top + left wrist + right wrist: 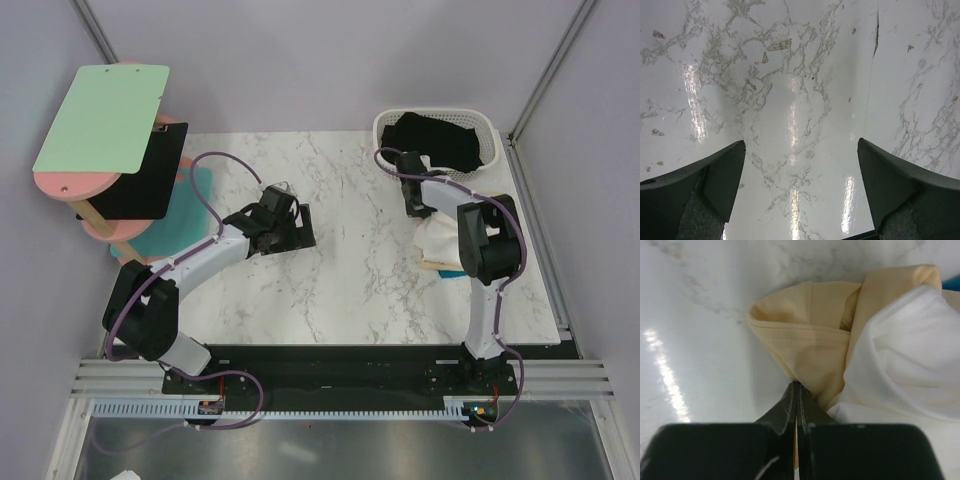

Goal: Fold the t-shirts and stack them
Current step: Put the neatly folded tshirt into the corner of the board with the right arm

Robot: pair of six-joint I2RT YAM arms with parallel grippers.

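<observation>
The tan t-shirt point(810, 335) lies bunched on the marble table, partly under a crumpled white t-shirt point(905, 360). My right gripper point(796, 386) is shut on an edge of the tan shirt. In the top view this pile point(438, 240) sits at the right, with my right gripper point(418, 210) at its far-left side. The white shirt's print is hidden. A black t-shirt point(440, 140) lies in the basket. My left gripper point(280, 200) is open and empty over bare table left of centre. Its fingers point(715, 180) stand wide apart in the left wrist view.
A white lattice basket point(482, 125) stands at the back right corner. At the left stands a pink rack point(70, 185) carrying a green board point(100, 120) and a black board point(140, 185), with something teal point(195, 195) beside it. Bare marble point(360, 260) lies between the arms.
</observation>
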